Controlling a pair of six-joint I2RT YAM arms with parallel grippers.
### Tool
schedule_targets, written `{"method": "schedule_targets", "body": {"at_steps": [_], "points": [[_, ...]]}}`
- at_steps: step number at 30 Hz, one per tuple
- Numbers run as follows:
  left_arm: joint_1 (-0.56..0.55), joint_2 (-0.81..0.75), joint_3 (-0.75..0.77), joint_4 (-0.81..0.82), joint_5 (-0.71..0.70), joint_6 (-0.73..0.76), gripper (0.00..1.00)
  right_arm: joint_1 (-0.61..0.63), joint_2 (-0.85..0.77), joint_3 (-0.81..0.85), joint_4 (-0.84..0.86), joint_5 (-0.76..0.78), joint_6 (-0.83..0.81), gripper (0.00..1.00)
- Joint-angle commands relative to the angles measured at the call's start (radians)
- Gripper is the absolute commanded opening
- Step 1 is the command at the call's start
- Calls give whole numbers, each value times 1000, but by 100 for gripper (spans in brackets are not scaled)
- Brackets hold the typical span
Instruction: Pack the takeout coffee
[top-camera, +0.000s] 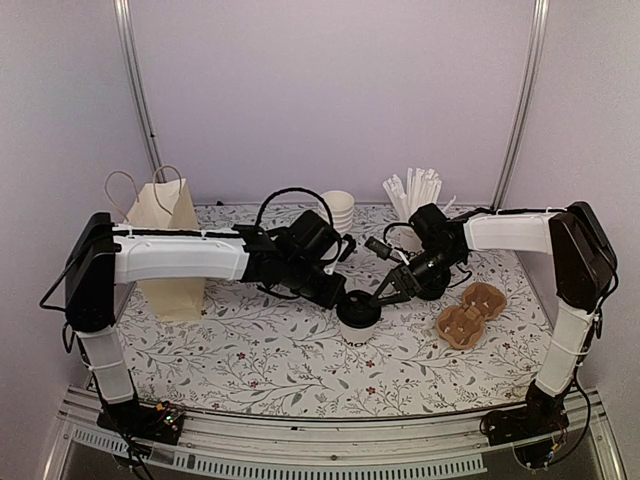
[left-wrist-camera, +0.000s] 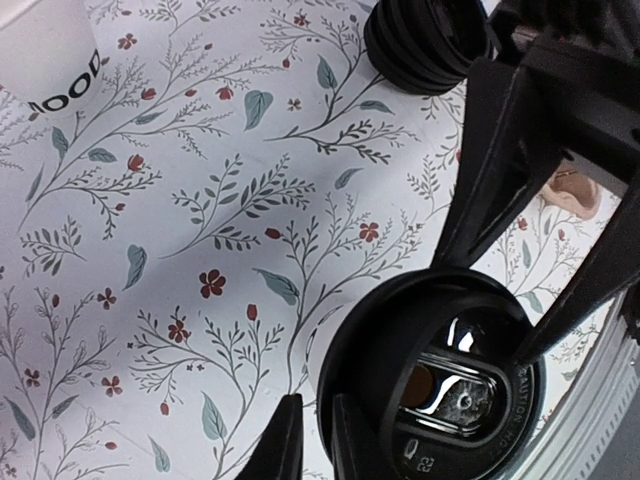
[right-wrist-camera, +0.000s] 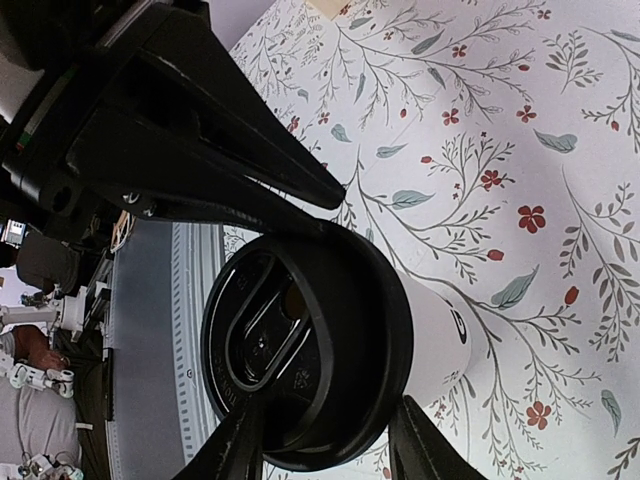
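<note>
takeout coffee (top-camera: 358, 312) sits mid-table on the floral-print cloth (top-camera: 250, 360), upright, long axis vertical, lid (right-wrist-camera: 300, 350) up. cup is smooth white paper, tapered, with black lettering low on the wall. lid is round glossy black plastic with a raised rim and an oblong recessed sip panel.

right gripper (right-wrist-camera: 328, 420) is in from the right, fingers about half spread, one on each side of the lid rim. not clamped on yet.

left gripper (left-wrist-camera: 315, 420) is in from the left, fingers nearly together, tips at the lid's edge. can't tell if they pinch the rim or just touch it.

stack of black lids (left-wrist-camera: 425, 45), ribbed edges, sits apart from the coffee.

brown moulded-pulp carrier (top-camera: 470, 312) is just right of the coffee. cream paper bag (top-camera: 165, 235) with loop handles stands upright at far left. cup of white straws (top-camera: 415, 190) and stack of plain cups (top-camera: 338, 210) are at the far edge.
</note>
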Motion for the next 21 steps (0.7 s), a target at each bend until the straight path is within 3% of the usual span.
{"method": "schedule_targets", "body": {"at_steps": [1, 12, 21], "points": [[-11, 108, -89, -60, -110, 22, 13, 60, 68, -52, -20, 147, -69, 42], [-8, -14, -65, 125, 21, 82, 19, 60, -18, -32, -80, 59, -101, 44], [15, -30, -33, 197, 180, 72, 25, 60, -102, -18, -114, 53, -136, 57]]}}
